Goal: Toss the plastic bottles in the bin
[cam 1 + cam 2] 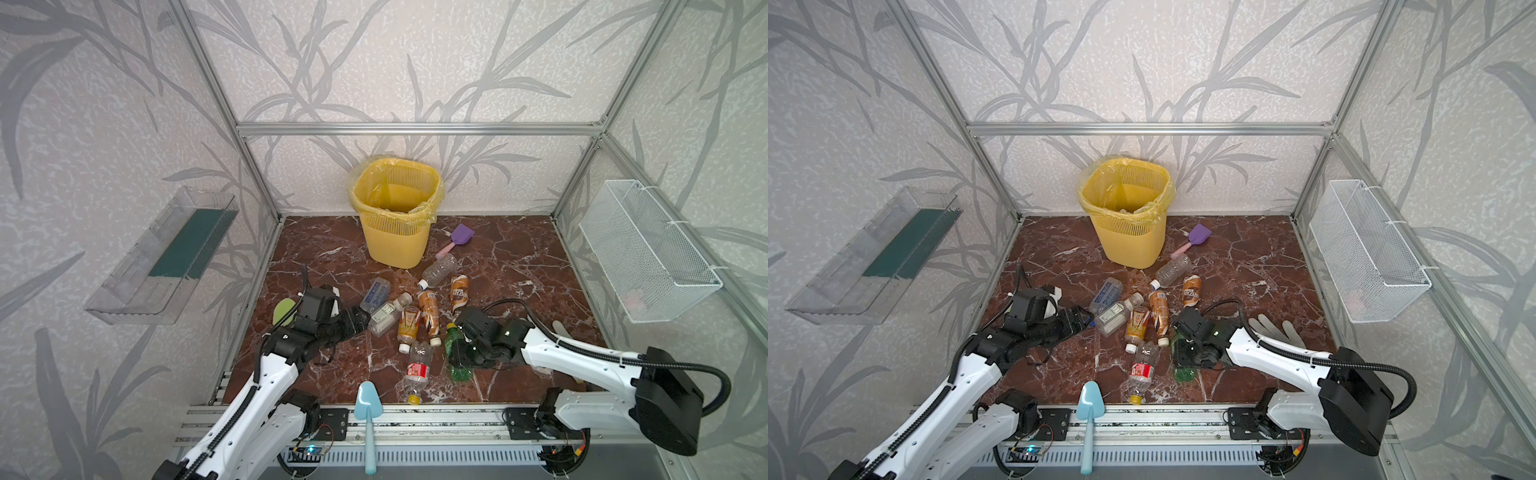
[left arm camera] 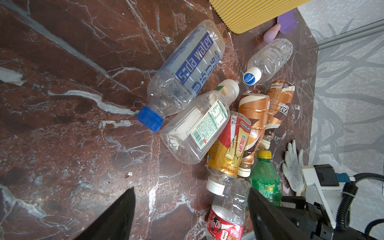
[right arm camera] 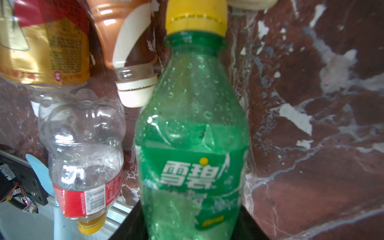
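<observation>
Down on the reddish-brown marble floor [image 1: 332, 257], the right gripper [image 3: 190, 209] is clamped around a green plastic bottle with a yellow cap [image 3: 191, 135]. Its black fingers [image 3: 135, 224] press against both sides of the lower body. The bottle lies flat at the near right edge of the heap, its base poking out beneath the gripper in both top views [image 1: 460, 373] [image 1: 1183, 374].

The left gripper [image 2: 190, 190] hangs spread wide with nothing between its fingers, close to the heap's left side. Nearest it lie a clear bottle with a blue label and blue cap [image 2: 187, 68] and a clear squarish bottle with a green-printed label [image 2: 195, 128].

Packed against those are a red-and-gold labelled bottle [image 2: 228, 145] and two brown-orange labelled bottles [image 2: 254, 116] [image 2: 279, 104]. A bare clear bottle with a white and blue cap [image 2: 270, 58] lies farther back. A clear bottle with a red label and yellow cap [image 1: 417, 370] lies just beside the green one, towards the front.

The tall yellow lattice bin [image 1: 395, 245], lined with a yellow bag, stands upright at the back wall, well apart from both grippers. A purple toy shovel [image 1: 461, 235] lies near its right side, a light blue toy shovel [image 1: 365, 407] rests across the front edge, and a white work glove [image 1: 1275, 330] lies behind the right arm.
</observation>
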Controlling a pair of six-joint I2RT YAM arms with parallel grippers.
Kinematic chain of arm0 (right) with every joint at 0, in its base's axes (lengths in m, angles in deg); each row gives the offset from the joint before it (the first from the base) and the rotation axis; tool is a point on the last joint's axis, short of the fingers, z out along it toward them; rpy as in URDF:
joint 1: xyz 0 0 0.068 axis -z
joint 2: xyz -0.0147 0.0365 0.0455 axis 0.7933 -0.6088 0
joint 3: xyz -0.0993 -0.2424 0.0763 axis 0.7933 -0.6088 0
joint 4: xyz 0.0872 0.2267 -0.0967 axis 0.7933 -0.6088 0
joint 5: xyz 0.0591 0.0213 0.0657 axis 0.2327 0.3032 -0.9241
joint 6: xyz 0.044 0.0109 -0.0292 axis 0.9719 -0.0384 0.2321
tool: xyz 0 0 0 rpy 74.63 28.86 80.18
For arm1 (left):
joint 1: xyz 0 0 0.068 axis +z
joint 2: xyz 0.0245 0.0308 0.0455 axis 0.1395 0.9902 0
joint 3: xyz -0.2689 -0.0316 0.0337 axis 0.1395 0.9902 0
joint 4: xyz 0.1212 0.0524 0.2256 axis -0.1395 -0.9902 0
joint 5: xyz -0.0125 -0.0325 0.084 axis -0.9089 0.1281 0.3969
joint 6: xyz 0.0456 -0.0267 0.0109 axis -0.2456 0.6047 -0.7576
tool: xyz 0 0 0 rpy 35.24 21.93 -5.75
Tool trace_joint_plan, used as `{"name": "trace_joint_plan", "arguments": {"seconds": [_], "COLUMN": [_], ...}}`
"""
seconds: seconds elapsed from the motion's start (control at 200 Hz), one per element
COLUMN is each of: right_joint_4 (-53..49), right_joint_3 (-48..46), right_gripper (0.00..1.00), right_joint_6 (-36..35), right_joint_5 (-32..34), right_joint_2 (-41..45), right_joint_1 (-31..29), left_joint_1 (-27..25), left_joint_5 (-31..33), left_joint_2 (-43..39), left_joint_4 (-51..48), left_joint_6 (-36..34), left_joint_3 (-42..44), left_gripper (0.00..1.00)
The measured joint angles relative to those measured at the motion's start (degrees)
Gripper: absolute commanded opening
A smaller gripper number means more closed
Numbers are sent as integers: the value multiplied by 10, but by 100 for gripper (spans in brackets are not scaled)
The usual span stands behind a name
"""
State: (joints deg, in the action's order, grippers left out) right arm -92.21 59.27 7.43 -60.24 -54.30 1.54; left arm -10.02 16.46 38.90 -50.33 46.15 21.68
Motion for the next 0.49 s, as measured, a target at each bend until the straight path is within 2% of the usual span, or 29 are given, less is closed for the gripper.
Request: {"name": "trace_joint_plan", "arguments": {"seconds": [0.15, 0.26, 0.34, 0.495], "right_joint_4": [-37, -70, -96, -106], "right_joint_3": [44, 156, 341, 807], "right_gripper": [54, 54, 56, 86], "right_joint_6": [-11, -49, -98, -179], "right_joint_5": [24, 30, 33, 41], "right_joint_2": [8, -2, -60, -259], "right_joint_1": [3, 35, 77, 128], "left_joint_1": [0, 0, 0, 0], "left_joint_5": [0, 5, 12, 17], "left_joint_2": [-1, -6, -10, 9], "left_joint_4": [0, -4, -12, -30], "left_joint_6": [0, 0, 0, -3], "left_joint_3": [0, -1, -11, -89], "left_gripper": [85, 85, 85, 85]}}
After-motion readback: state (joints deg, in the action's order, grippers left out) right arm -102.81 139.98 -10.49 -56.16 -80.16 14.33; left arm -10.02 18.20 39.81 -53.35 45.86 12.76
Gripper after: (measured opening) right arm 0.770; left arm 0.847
